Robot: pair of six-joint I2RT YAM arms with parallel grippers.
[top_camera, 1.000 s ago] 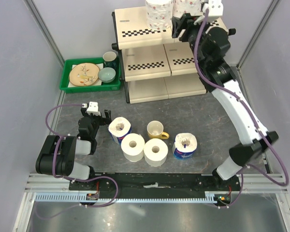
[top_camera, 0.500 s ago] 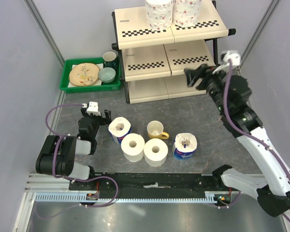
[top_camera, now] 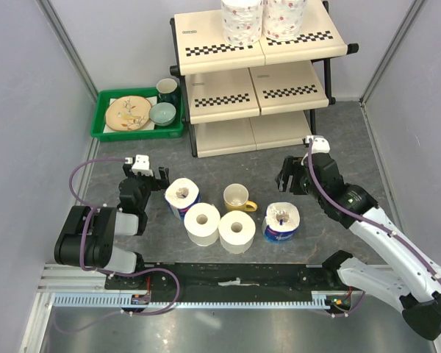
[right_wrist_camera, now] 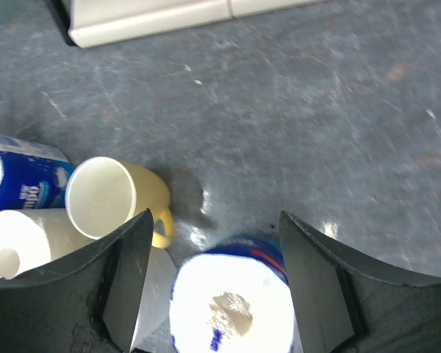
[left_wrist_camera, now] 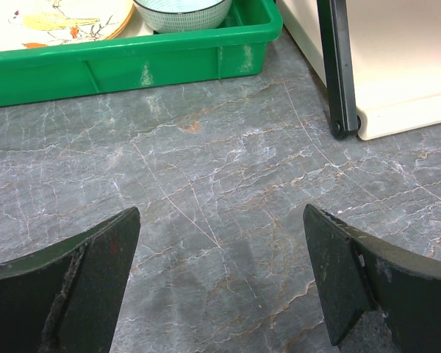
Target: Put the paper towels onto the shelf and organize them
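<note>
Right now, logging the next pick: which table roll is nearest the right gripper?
The blue-wrapped roll right of the yellow mug, beneath the right gripper; the others sit farther left.

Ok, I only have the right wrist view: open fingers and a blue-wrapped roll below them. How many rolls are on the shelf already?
Observer: Two patterned rolls stand side by side on the top tier of the shelf.
Operator: Where is the left arm?
Observer: The left gripper hangs open and empty beside the other blue-wrapped roll.
Operator: How many rolls are not shelved yet?
Observer: Four: your blue-wrapped roll, the other one, and two plain rolls side by side between them.
</note>
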